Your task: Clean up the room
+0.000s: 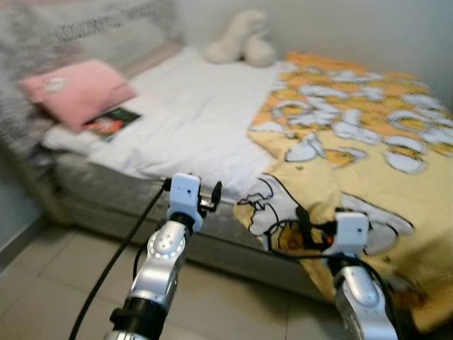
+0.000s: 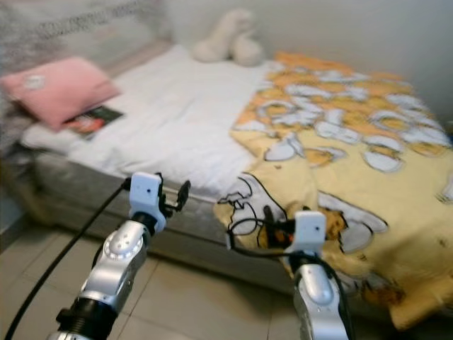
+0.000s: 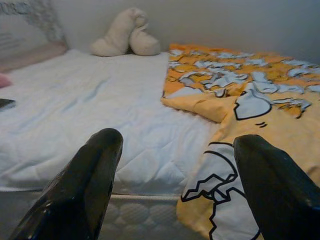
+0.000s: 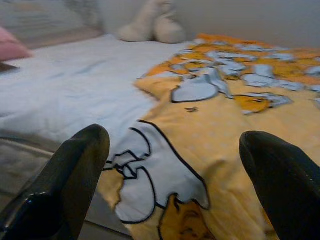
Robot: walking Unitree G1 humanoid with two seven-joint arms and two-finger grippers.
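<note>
1. While the robot stands at the long side of the bed [image 1: 177, 134], the left eye view places both arms raised before the mattress edge. The left claw [image 1: 212, 196] sits near the white sheet's edge; the right claw [image 1: 306, 225] sits over the hanging corner of the yellow blanket [image 1: 368, 142]. A pink pillow [image 1: 79, 92] lies at the head end with a dark book [image 1: 113, 122] just beside it, partly under its edge. A cream plush toy [image 1: 241, 39] rests against the wall.

2. As seen from the right eye view, the layout is identical: the blanket covers the robot's right half of the bed, its near edge bunched and folded back, and drapes over the side toward the floor [image 2: 191, 297].

3. Along the left wrist view, the left claw's fingers [image 3: 85, 185] are spread wide apart and hold nothing; white sheet and blanket edge lie ahead.

4. Along the right wrist view, the right claw's fingers [image 4: 70, 175] are likewise released and empty, aimed at the blanket's printed corner.

5. Judged step: approach before making the bed. The next move likely calls for advancing each claw to the bunched blanket edge, clenching on the fabric, then drawing it across the bare sheet.
</note>
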